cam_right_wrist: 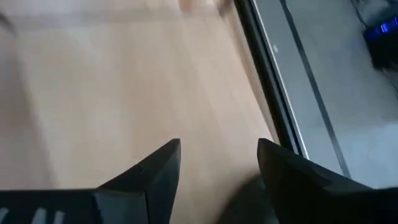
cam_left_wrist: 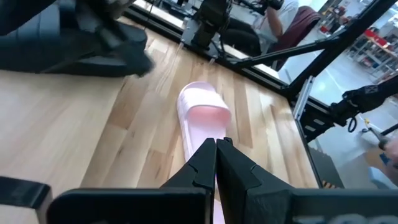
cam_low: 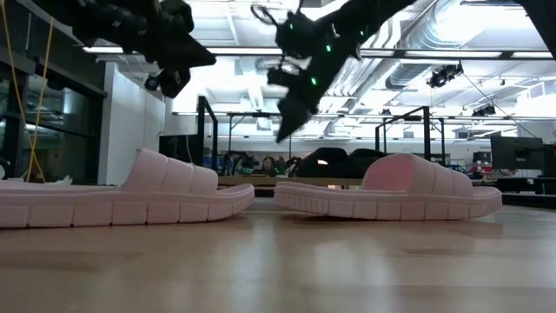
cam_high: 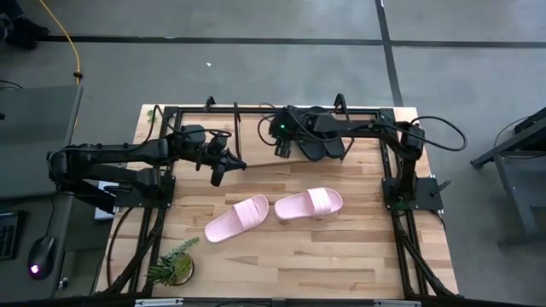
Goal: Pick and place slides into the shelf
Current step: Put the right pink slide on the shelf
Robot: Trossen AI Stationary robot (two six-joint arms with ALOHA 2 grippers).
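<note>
On the middle of the wooden table (cam_high: pixel 341 247) the two pink slides are lying side by side, the left one (cam_high: pixel 236 218) angled and the right one (cam_high: pixel 308 204) just beside it, heel nearly touching the left one's toe. The left gripper (cam_high: pixel 218 175) hangs above the table a bit behind the left pink slide, fingers pressed fully together with nothing in them; its wrist view looks straight past the closed tips at a pink slide (cam_left_wrist: pixel 203 118). The right gripper (cam_high: pixel 282 150) is up by the back of the table, jaws half open and empty, right next to the two black slides (cam_high: pixel 322 145) sitting at the shelf (cam_high: pixel 256 115).

Table is light butcher-block wood inside a black frame, with a small green plant (cam_high: pixel 173 264) at the front left corner. Grey floor all around, and from table height you see an open lab with ceiling ducts.

The black slides are mostly covered by the right arm, so can't tell exactly how they sit on the board. Right wrist view is just blurry wood and frame edge.
</note>
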